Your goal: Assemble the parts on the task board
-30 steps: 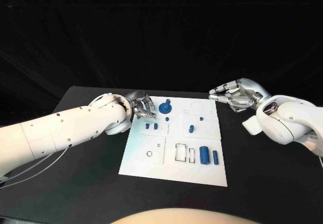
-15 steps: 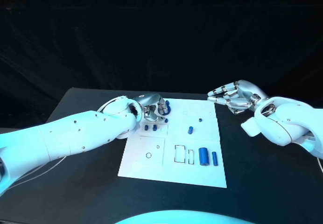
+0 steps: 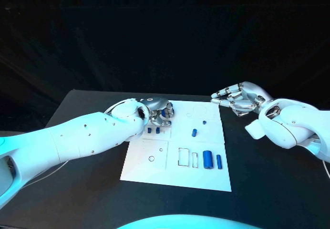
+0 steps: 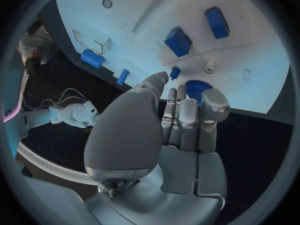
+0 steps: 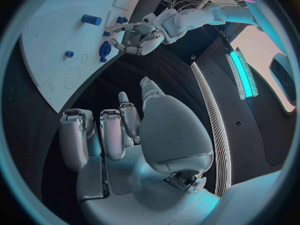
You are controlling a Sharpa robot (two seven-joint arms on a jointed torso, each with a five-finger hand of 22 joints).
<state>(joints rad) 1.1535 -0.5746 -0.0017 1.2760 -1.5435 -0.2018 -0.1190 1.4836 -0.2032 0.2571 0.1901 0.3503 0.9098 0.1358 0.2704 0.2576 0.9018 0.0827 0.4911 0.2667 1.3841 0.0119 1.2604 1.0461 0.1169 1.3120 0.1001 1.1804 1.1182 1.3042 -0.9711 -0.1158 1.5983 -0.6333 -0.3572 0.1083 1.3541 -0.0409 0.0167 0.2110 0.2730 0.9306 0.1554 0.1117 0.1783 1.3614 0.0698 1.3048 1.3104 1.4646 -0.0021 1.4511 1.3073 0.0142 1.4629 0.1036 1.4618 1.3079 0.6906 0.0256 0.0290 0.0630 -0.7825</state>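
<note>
Hiding a blue gear (image 4: 199, 89), left hand (image 3: 159, 109) covers task board (image 3: 206, 169).

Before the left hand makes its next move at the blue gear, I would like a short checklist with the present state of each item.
1. Left hand is at the blue gear on the far part of the task board: ok.
2. Gear firmly held: cannot tell; the fingers hide most of it.
3. Gear seated on its place: cannot tell.
4. Right hand off the board, holding nothing: ok.
5. Two blue blocks apart from the fingers: ok.
</note>
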